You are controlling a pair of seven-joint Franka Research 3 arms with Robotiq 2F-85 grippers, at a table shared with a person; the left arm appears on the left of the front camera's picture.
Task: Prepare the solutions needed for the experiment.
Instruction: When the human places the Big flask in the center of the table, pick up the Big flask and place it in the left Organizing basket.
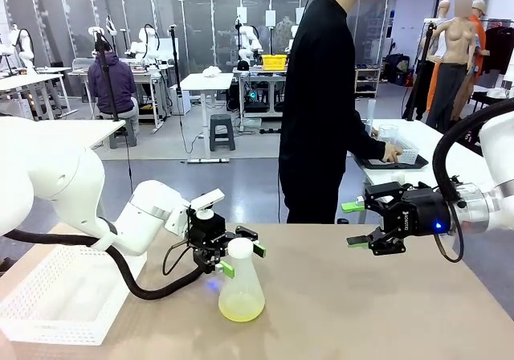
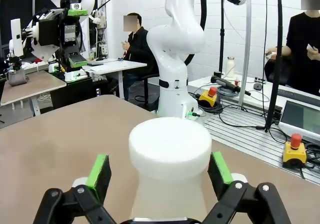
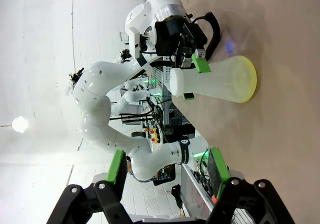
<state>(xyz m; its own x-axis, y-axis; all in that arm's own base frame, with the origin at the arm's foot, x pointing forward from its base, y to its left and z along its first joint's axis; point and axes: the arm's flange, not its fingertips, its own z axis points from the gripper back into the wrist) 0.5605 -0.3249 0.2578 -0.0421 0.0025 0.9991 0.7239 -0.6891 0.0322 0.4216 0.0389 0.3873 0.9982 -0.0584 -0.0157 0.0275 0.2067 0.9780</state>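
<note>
Tan tabletop [image 1: 385,312] amid lab benches [image 1: 205,83]

Bright even indoor light, soft shadows — wrist views wide-angle, sharp

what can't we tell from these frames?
- Front view: whether the left tool pads touch the flask neck; too small to tell.
- Left wrist view: the solution is hidden; the flask's white top blocks everything below.
- Front view: what the person's hand handles on the far tray; too small.
- Right wrist view: the right tool's base is cut off by the bottom edge.
</note>
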